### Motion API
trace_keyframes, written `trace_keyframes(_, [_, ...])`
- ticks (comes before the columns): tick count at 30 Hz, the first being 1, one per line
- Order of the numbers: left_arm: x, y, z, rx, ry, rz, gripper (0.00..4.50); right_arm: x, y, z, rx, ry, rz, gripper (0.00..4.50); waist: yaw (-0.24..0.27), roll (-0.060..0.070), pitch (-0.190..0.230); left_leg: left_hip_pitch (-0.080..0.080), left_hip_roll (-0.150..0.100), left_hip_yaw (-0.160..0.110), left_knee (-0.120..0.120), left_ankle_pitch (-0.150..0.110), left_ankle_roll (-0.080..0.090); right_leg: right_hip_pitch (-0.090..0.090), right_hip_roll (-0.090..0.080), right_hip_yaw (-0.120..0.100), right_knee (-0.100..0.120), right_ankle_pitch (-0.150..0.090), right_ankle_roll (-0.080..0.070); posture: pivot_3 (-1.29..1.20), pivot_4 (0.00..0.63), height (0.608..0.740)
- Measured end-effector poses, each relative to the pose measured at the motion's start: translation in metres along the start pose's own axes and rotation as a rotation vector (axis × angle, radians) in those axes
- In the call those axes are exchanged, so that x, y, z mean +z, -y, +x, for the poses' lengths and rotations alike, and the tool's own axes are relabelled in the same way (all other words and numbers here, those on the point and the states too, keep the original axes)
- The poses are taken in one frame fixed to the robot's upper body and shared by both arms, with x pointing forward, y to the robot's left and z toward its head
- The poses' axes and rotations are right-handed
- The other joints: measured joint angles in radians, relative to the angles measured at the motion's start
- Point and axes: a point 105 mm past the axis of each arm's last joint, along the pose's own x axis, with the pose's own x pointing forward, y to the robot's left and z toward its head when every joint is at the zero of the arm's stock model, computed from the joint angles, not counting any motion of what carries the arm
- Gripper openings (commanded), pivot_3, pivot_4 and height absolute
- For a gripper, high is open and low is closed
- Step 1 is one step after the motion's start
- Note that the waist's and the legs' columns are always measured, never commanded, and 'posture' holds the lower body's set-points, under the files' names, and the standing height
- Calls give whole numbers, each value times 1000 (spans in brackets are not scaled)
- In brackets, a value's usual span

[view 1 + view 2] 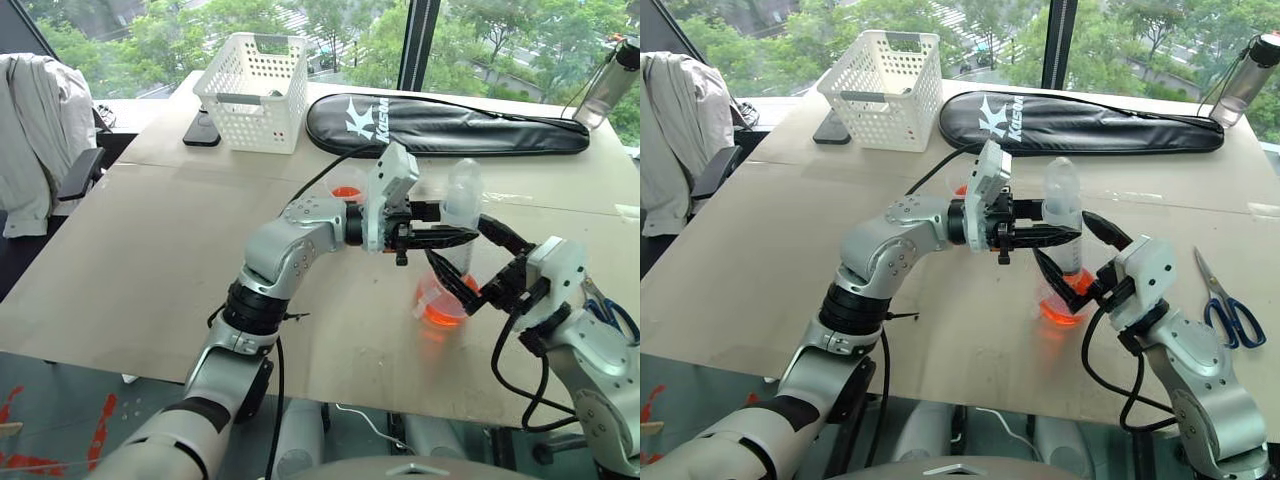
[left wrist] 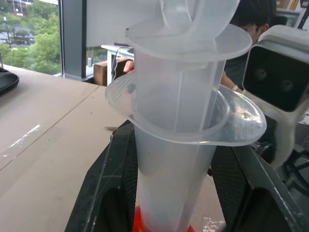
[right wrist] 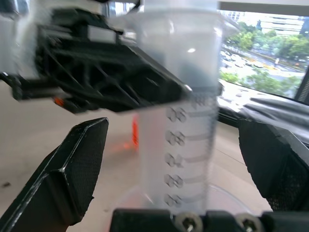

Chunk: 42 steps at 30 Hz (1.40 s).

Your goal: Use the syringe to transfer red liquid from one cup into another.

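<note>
Syringe [image 1: 460, 215], clear plastic with a frosted barrel, stands upright over the wide clear cup [image 1: 443, 300] of orange-red liquid [image 1: 444, 313] in my head views, pinched by the left gripper [image 1: 440, 238]. Left wrist view: I see black fingers [image 2: 108, 183] pressed against the barrel under its flange. Right wrist view: printed graduations on the barrel; the right gripper [image 3: 178, 169] has its jaws spread wide, clear of it.

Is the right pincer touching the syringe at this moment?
Apart. In the right wrist view the right pincer stands wide open, with clear gaps between both fingers and the syringe; the left pincer grips the barrel.
</note>
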Motion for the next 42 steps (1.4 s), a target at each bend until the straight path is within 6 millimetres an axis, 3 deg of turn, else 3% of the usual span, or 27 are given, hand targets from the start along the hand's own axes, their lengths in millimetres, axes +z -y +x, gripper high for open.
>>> trace_keyframes(8, [10, -8, -10, 40, 74, -87, 1552, 23, 7, -28, 14, -101, -30, 4500, 0, 0, 0, 0, 0, 0, 0, 0, 0, 0, 0, 0, 0, 0, 0, 0, 150, 724])
trace_keyframes(12, [16, -17, -13, 84, 144, -191, 1552, 36, 9, -29, 50, -53, 66, 4500, -2, -1, 0, 1, 0, -1, 1, 0, 0, 1, 0, 0, 0, -1, 0, 0, 150, 724])
trace_keyframes(15, [37, -33, -20, 148, 228, -278, 1552, 45, 19, -26, 4, -14, 47, 4500, -3, -1, 1, 1, 0, -1, 1, 0, 0, 1, 0, 0, 0, -1, 2, 0, 150, 724])
trace_keyframes(19, [65, -58, -47, 278, 327, -350, 1552, 49, 21, -15, 2, -14, 9, 4500, -9, -1, 1, 1, 0, -1, 1, 0, 0, 0, 1, 0, 0, -1, 2, 0, 150, 724])
trace_keyframes(23, [99, -91, -96, 495, 387, -342, 1552, 58, 7, 4, 115, -22, -28, 4500, -7, -1, 1, 0, 0, -2, -1, 0, 0, 0, 1, -1, 0, 0, 1, 0, 150, 724])
trace_keyframes(28, [128, -108, -138, 650, 375, -275, 1552, 76, 4, 24, 159, -26, -117, 4500, -5, -3, 3, -1, 0, -1, -2, 0, 0, -1, 0, -1, -2, 1, -1, 0, 150, 724])
trace_keyframes(33, [113, -114, -152, 723, 207, -222, 1552, 90, 10, 54, 168, -2, -122, 4500, 1, -4, 3, -1, 0, -1, -3, 0, 0, -1, -1, -2, -2, 1, -1, 0, 150, 724])
trace_keyframes(39, [80, -117, -134, 683, 53, -157, 1552, 88, 21, 98, 149, -40, -80, 4500, -1, -4, 3, -4, 0, 0, -3, 0, 0, -4, -1, -2, -1, 1, -1, 0, 150, 724])
trace_keyframes(42, [65, -117, -119, 661, -52, -43, 1552, 99, 22, 123, 139, -22, -77, 4500, -4, -3, 4, -5, 0, 1, -3, 0, 0, -6, -1, -1, 0, 1, -1, 0, 150, 724])
